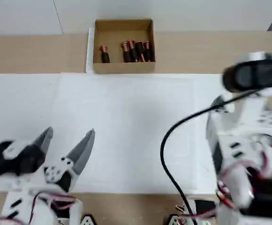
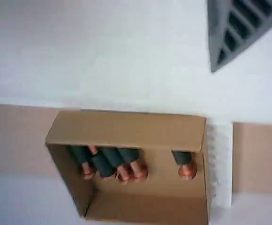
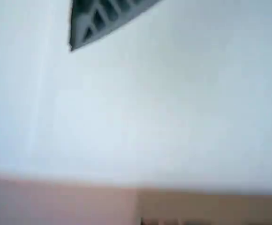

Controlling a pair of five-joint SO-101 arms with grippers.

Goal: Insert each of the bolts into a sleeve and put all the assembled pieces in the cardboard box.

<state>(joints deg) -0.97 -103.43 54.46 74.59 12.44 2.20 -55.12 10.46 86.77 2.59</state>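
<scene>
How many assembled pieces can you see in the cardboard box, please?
5 pieces: a bunch of four in the cardboard box, a single piece apart from it; the bunch may hide more.

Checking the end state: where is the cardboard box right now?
High view: the cardboard box sits on the wooden table just beyond the white sheet, left of centre, holding five assembled pieces.
</scene>
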